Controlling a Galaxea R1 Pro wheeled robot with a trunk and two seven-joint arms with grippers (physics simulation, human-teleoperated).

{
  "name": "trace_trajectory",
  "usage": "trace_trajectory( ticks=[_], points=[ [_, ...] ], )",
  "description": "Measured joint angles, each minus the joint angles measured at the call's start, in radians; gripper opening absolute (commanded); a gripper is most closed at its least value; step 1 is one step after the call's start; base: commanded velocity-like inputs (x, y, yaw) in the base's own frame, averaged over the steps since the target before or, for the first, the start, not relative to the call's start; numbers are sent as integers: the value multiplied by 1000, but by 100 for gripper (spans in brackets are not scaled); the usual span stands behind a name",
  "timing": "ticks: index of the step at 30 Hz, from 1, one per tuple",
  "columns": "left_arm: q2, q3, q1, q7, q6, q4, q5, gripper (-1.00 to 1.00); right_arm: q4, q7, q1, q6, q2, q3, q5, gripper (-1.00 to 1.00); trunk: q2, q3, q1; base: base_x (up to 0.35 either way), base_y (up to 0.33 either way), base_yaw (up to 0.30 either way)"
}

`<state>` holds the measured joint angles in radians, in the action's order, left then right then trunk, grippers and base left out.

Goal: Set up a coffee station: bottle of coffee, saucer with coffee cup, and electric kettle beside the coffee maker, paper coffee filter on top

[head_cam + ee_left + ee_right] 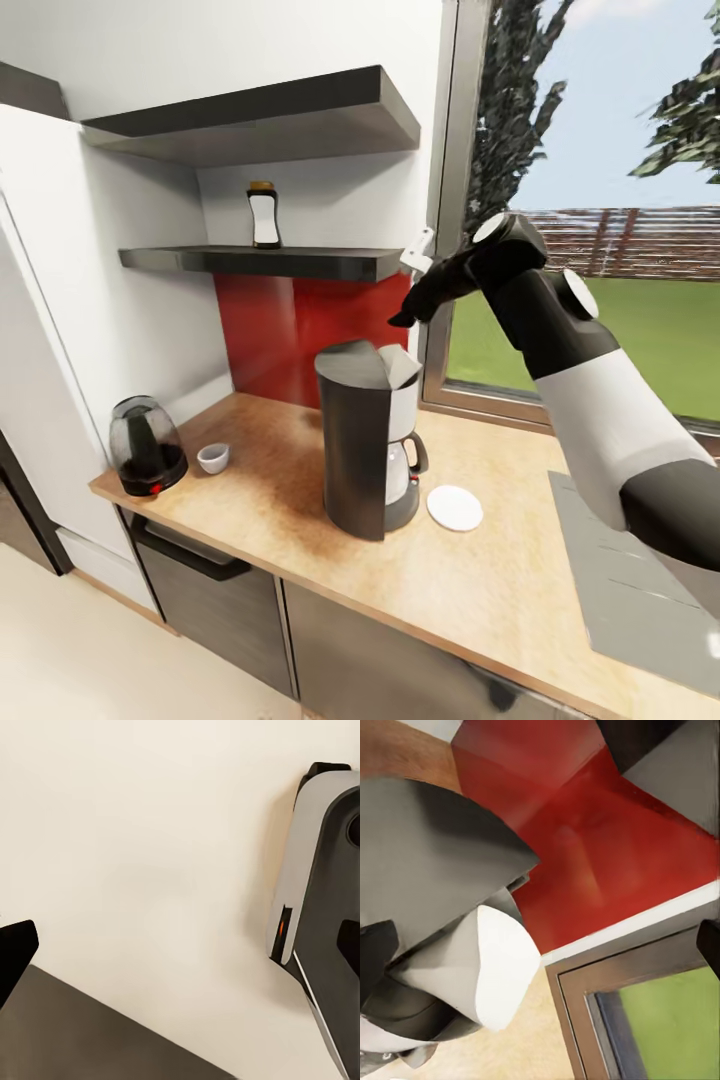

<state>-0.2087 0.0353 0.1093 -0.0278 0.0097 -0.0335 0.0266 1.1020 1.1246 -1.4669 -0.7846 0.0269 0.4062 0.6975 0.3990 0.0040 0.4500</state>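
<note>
**Desk:** Progress at the tall grey coffee maker (368,440) on the wooden countertop (500,580)?

**Field:** Machine in place, mid-counter. White folded paper coffee filter (400,372) resting on its top, tilted against the lid; seen close in the right wrist view too (502,967). Judged done, though possibly not yet settled. Round white saucer (455,507) lying flat just right of the machine's base, bare.

**Desk:** Left to do?

**Field:** Golden-capped bottle of coffee (265,215) upright on the lower dark shelf (270,262), above and left of the machine. Small white coffee cup (212,457) well left of the machine, apart from the saucer. Dark glass electric kettle (147,447) farther left, at the counter's end. Three moves outstanding, by this reading.

**Desk:** Grippers?

**Field:** Right gripper (405,315) hovering above and right of the filter, holding nothing; finger spread impossible to tell. Left gripper (180,945) aimed at pale floor, fingertips (15,949) far apart, empty.

**Desk:** Obstacles?

**Field:** Red backsplash (290,330) and window frame (440,200) close behind the machine; upper shelf (260,120) low over the bottle. Grey cooktop (620,580) off to the right.
</note>
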Motion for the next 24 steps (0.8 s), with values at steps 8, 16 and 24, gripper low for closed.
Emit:
trace_trajectory(
  ticks=[8,16,24],
  points=[
    [0,-2,0,0,0,1,1,100,4,-45,-1,-1,0,-160,1,100,0,0,0,-255,222,0],
    [0,-4,3,0,-1,8,1,100,3,-170,-1,-3,-1,-297,-1,100,0,0,0,-229,229,0],
    [0,-4,3,0,-1,9,2,100,27,-183,-1,-4,0,-454,-2,100,0,0,0,-57,67,0]
  ],
)
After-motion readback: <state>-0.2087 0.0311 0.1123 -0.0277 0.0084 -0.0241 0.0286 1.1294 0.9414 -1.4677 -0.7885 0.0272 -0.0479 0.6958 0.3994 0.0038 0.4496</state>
